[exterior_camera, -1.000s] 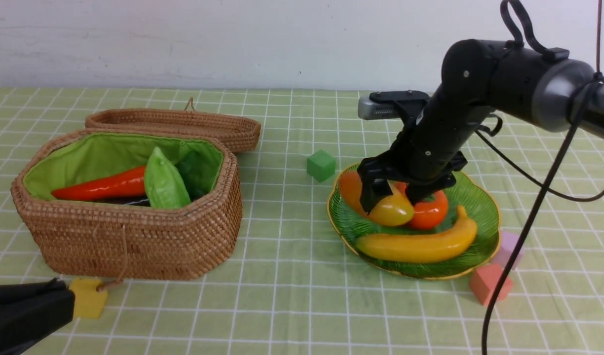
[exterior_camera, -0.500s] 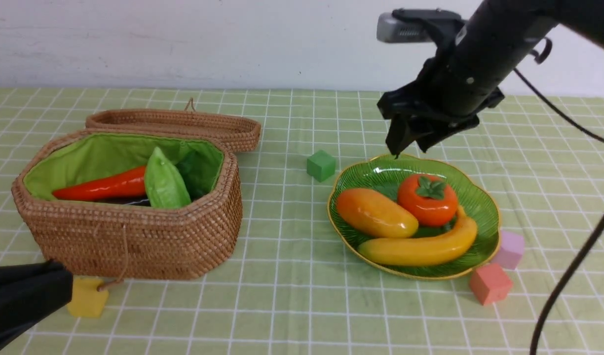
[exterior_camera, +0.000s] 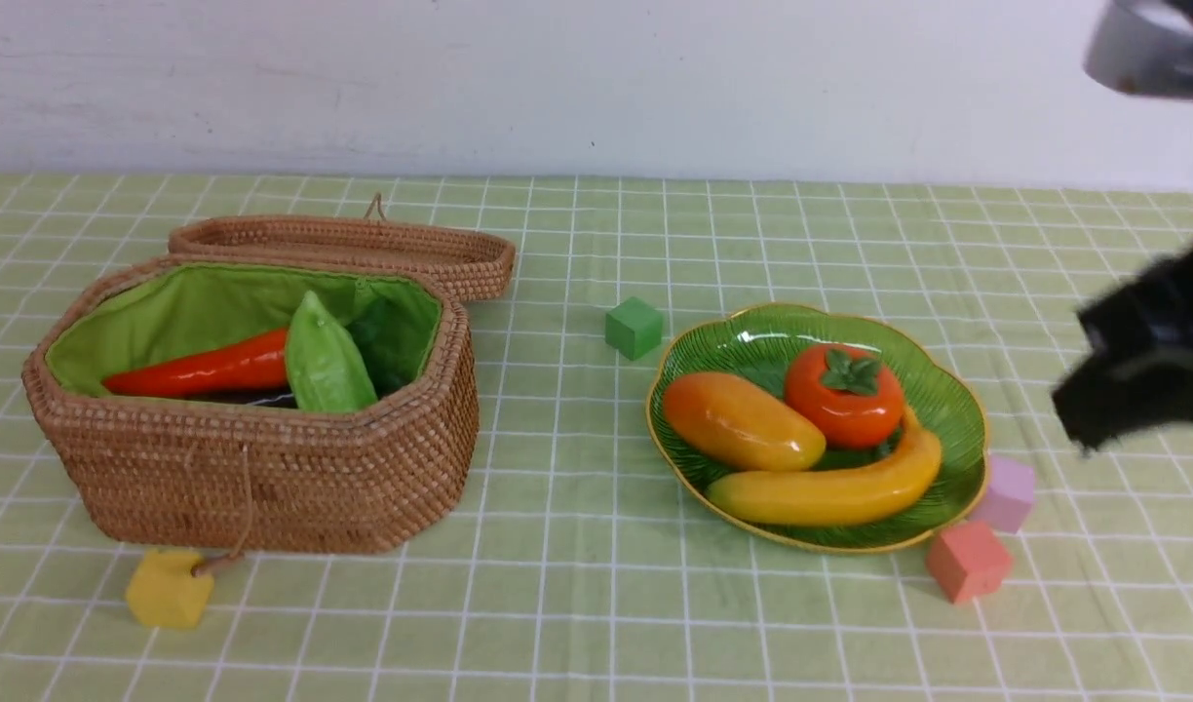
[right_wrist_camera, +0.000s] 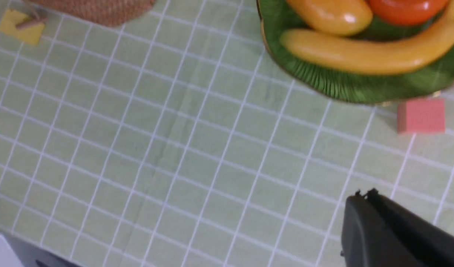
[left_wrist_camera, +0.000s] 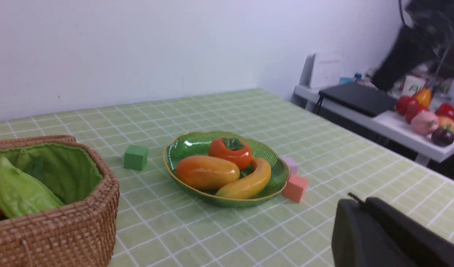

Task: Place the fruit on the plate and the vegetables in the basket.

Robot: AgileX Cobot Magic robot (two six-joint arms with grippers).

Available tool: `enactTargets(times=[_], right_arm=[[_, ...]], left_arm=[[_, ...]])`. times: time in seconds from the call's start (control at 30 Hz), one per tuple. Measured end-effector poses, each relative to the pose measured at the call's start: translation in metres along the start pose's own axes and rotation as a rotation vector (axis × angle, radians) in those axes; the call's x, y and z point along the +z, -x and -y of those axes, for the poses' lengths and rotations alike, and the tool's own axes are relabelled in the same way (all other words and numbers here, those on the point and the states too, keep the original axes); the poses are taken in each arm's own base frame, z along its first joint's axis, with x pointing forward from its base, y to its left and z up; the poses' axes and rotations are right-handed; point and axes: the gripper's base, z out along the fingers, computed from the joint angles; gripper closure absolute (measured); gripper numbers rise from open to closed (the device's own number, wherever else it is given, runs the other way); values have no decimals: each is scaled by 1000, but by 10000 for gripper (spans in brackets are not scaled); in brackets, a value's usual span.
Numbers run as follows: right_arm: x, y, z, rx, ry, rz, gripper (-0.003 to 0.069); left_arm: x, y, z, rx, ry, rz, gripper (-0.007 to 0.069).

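Note:
The green glass plate (exterior_camera: pixel 752 341) holds the mango (exterior_camera: pixel 743 421), the persimmon (exterior_camera: pixel 843 395) and the banana (exterior_camera: pixel 830 487). The wicker basket (exterior_camera: pixel 265 478) holds the red pepper (exterior_camera: pixel 207 368), the pale green gourd (exterior_camera: pixel 326 363) and a dark green sprig (exterior_camera: pixel 382 336); something dark lies under them. My right gripper (exterior_camera: pixel 1079 429) is a blur at the right edge, clear of the plate; its wrist view shows it (right_wrist_camera: pixel 362 194) shut and empty over the cloth. My left gripper (left_wrist_camera: pixel 355 202) is shut and empty, out of the front view.
The basket lid (exterior_camera: pixel 363 249) lies behind the basket. A green cube (exterior_camera: pixel 634 328), a lilac cube (exterior_camera: pixel 1008 492) and a pink cube (exterior_camera: pixel 967 561) stand round the plate. A yellow cube (exterior_camera: pixel 168 588) sits by the basket's string loop. A side table (left_wrist_camera: pixel 390 122) with other toys stands beyond.
My right gripper let go of the mango on the plate, rose, and swung away to the right edge. My left gripper drew back out of the front view at lower left.

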Motion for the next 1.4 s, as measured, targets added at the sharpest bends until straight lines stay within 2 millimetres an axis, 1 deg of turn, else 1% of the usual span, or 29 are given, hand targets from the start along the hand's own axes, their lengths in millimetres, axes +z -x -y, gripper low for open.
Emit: enactTargets(times=[0.03, 0.1, 0.13, 0.17, 0.3, 0.33, 0.37, 0.5, 0.6, 0.73, 1.13, 1.23, 1.27, 1.3, 1.33, 1.37, 1.4], right_arm=[[-1, -20, 3, 34, 1, -12, 664], [-8, -51, 9, 72, 4, -3, 662], [-14, -76, 13, 88, 8, 22, 661], [-13, -89, 17, 101, 7, 25, 661], [-15, -132, 27, 111, 13, 106, 661], [-16, -133, 27, 108, 15, 119, 661], [-15, -145, 32, 104, 18, 190, 660], [-13, -157, 40, 85, 6, 308, 658], [-11, -160, 44, 76, -8, 355, 656], [-8, -161, 47, 67, -40, 352, 655], [-9, -162, 49, 60, -59, 361, 641], [-14, -159, 54, 47, -118, 463, 649], [-14, -159, 55, 46, -123, 472, 652], [-14, -157, 58, 38, -157, 551, 665], [-13, -157, 58, 34, -166, 572, 668], [-10, -158, 62, 13, -193, 648, 676], [0, -162, 68, -9, -238, 690, 678]], left_arm=[[0, -4, -1, -4, -3, 16, 627], [4, -13, -3, -6, -3, 15, 627], [7, -19, -4, -9, -1, 8, 627], [8, -22, -4, -9, 0, 0, 627], [12, -31, -6, -13, 4, -20, 623], [12, -32, -6, -13, 4, -21, 623], [13, -36, -7, -14, 7, -33, 620], [15, -41, -8, -14, 10, -49, 620], [15, -43, -8, -14, 11, -58, 616], [16, -44, -8, -14, 12, -60, 609], [16, -44, -8, -16, 12, -60, 606], [16, -44, -8, -16, 12, -60, 607], [16, -44, -8, -16, 12, -60, 607], [16, -44, -8, -16, 12, -60, 607], [16, -44, -8, -16, 12, -61, 607], [16, -44, -8, -17, 12, -61, 606], [16, -44, -8, -17, 12, -61, 604]])
